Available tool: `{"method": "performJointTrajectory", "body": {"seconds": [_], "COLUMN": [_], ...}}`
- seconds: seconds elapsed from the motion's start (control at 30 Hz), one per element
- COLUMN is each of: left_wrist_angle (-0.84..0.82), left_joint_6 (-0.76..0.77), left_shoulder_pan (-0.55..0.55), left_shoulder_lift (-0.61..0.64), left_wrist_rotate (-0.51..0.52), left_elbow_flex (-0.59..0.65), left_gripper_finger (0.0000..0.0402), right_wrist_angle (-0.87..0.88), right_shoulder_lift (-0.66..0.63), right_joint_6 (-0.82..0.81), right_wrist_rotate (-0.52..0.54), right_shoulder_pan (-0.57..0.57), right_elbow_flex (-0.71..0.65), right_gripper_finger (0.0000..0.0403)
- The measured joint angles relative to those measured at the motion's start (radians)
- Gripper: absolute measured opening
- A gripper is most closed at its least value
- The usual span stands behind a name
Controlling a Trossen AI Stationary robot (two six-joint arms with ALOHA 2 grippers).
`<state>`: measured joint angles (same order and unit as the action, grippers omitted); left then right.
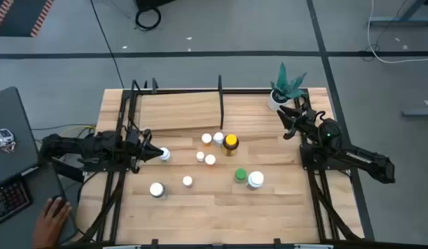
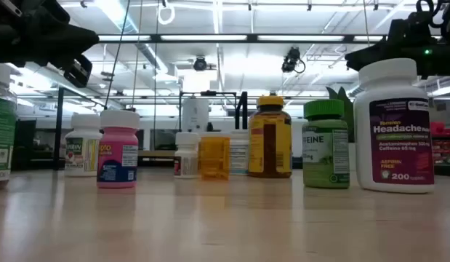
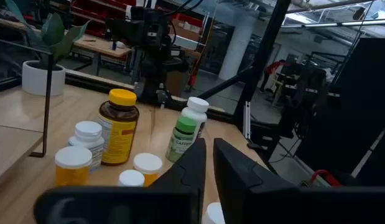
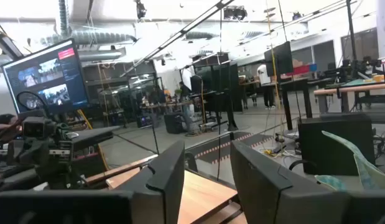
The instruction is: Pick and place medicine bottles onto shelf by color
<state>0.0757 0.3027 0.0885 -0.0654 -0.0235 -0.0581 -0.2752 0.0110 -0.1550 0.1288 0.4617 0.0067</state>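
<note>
Closest to the low camera, a big white plastic headache-pill bottle point(image 2: 394, 125) is standing on the slatted wooden table point(image 1: 269, 214), just beside a green-capped green bottle point(image 2: 326, 144). Behind them, a tall amber bottle with yellow cap point(image 1: 231, 143) is standing among small white and orange bottles near the middle of the table. One white-capped bottle point(image 1: 156, 189) and a smaller one point(image 1: 187, 181) are standing apart on the left side. The flat light wood shelf with thin black rods point(image 1: 179, 111) is lying at the far edge, with no bottles on it. The left gripper point(image 1: 158, 154) is hovering with narrow, closed fingers, holding nothing, beside a white bottle point(image 1: 164, 155). The right gripper point(image 1: 287, 120) is waiting near a white pot with green plant point(image 1: 283, 90), fingers partly open and empty.
</note>
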Motion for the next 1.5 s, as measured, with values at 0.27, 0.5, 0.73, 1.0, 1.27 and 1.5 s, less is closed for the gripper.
{"method": "performJointTrajectory", "body": {"seconds": [0.27,0.5,0.73,1.0,1.27,1.5], "left_wrist_angle": [0.000,0.000,0.000,0.000,0.000,0.000], "left_joint_6": [0.000,0.000,0.000,0.000,0.000,0.000], "left_shoulder_pan": [0.000,0.000,0.000,0.000,0.000,0.000], "left_shoulder_lift": [0.000,0.000,0.000,0.000,0.000,0.000], "left_wrist_rotate": [0.000,0.000,0.000,0.000,0.000,0.000], "left_elbow_flex": [0.000,0.000,0.000,0.000,0.000,0.000], "left_gripper_finger": [0.0028,0.0036,0.0035,0.0028,0.0039,0.0031], "right_wrist_angle": [0.000,0.000,0.000,0.000,0.000,0.000], "right_shoulder_lift": [0.000,0.000,0.000,0.000,0.000,0.000], "right_joint_6": [0.000,0.000,0.000,0.000,0.000,0.000], "right_wrist_rotate": [0.000,0.000,0.000,0.000,0.000,0.000], "right_shoulder_pan": [0.000,0.000,0.000,0.000,0.000,0.000], "right_elbow_flex": [0.000,0.000,0.000,0.000,0.000,0.000], "right_gripper_finger": [0.0137,0.0137,0.0137,0.0137,0.0137,0.0137]}}
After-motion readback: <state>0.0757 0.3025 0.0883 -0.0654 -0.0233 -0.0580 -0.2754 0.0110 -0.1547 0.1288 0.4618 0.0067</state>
